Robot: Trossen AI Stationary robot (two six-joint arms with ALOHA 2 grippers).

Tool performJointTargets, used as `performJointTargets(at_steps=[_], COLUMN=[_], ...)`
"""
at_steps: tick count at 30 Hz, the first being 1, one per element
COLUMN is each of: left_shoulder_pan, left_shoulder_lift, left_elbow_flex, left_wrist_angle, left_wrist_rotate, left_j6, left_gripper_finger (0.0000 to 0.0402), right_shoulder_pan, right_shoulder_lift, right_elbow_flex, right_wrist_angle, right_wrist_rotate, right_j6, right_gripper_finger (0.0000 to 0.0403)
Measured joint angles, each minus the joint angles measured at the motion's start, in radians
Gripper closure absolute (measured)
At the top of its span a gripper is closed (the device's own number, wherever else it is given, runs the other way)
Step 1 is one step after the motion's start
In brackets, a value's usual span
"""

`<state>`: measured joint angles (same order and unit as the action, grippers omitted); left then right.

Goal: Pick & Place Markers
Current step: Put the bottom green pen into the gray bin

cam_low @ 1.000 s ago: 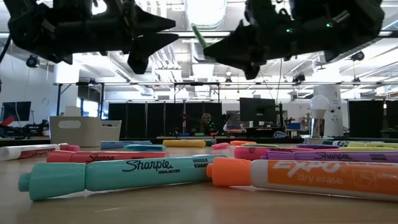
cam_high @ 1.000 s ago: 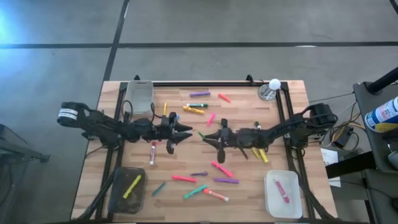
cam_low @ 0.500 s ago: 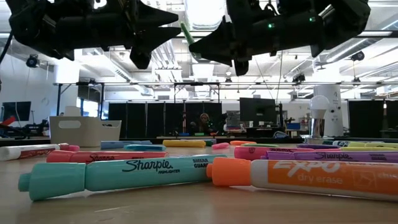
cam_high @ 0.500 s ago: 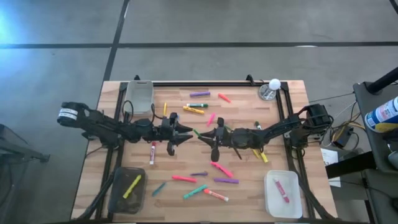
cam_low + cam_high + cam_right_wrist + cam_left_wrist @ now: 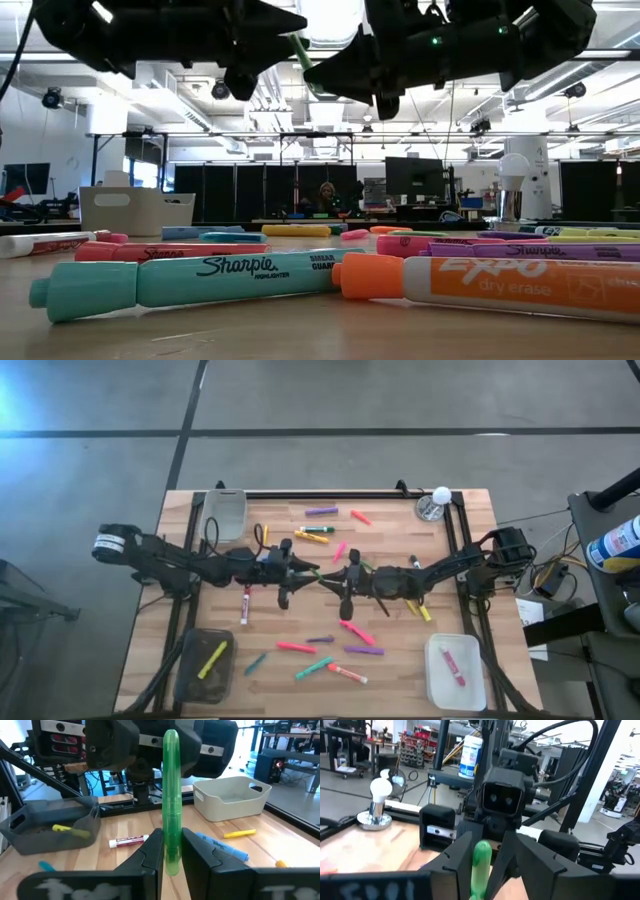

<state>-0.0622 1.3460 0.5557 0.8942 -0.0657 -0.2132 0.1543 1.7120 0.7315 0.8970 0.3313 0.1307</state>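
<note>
A green marker (image 5: 171, 785) is up in the air over the middle of the table (image 5: 400, 540), with my right gripper (image 5: 330, 577) shut on it. It leans a little toward my left gripper (image 5: 308, 571), which faces it from the table's left and is open. In the right wrist view the marker's free end (image 5: 170, 735) stands between the left gripper's spread fingers; whether they touch it I cannot tell. Several other markers (image 5: 355, 632) in pink, purple, yellow and teal lie flat on the wood. My right gripper pinches the green marker between its two fingers (image 5: 150, 851), near the marker's back end (image 5: 171, 832). The fingers come level from the table's right and grip across the marker. The marker stands steeply upward (image 5: 298, 50) from their tips, lifted clear of the table.
A dark bin (image 5: 205, 665) with a yellow marker stands at the near left, and a white bin (image 5: 455, 672) with a pink marker at the near right. A pale bin (image 5: 225, 515) is at the far left. A bulb on a round base (image 5: 435, 503) is at the far right.
My left gripper has gone toward the table's right and a little up, closing on my right gripper, so the green marker's free end now lies between its open fingers. The marker stays held clear of the table.
</note>
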Motion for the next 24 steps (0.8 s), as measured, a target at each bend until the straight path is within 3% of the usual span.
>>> performJointTargets(at_steps=[3,10,24], left_shoulder_pan=[0.000,0.000,0.008], left_shoulder_lift=[0.000,0.000,-0.059], left_elbow_flex=[0.008,0.011,0.027], left_wrist_angle=[0.004,0.005,-0.039], left_wrist_rotate=[0.000,-0.006,-0.042], left_j6=[0.002,0.011,0.065], left_gripper_finger=[0.0283,0.0375,0.0374], right_shoulder_pan=[0.001,0.001,-0.001], right_shoulder_lift=[0.000,-0.001,-0.002], right_elbow_flex=[0.000,0.000,0.000], right_wrist_angle=[0.000,0.007,-0.020], right_wrist_rotate=[-0.002,-0.006,0.015], right_j6=[-0.001,-0.002,0.013], right_gripper_finger=[0.0353,0.0352,0.0261])
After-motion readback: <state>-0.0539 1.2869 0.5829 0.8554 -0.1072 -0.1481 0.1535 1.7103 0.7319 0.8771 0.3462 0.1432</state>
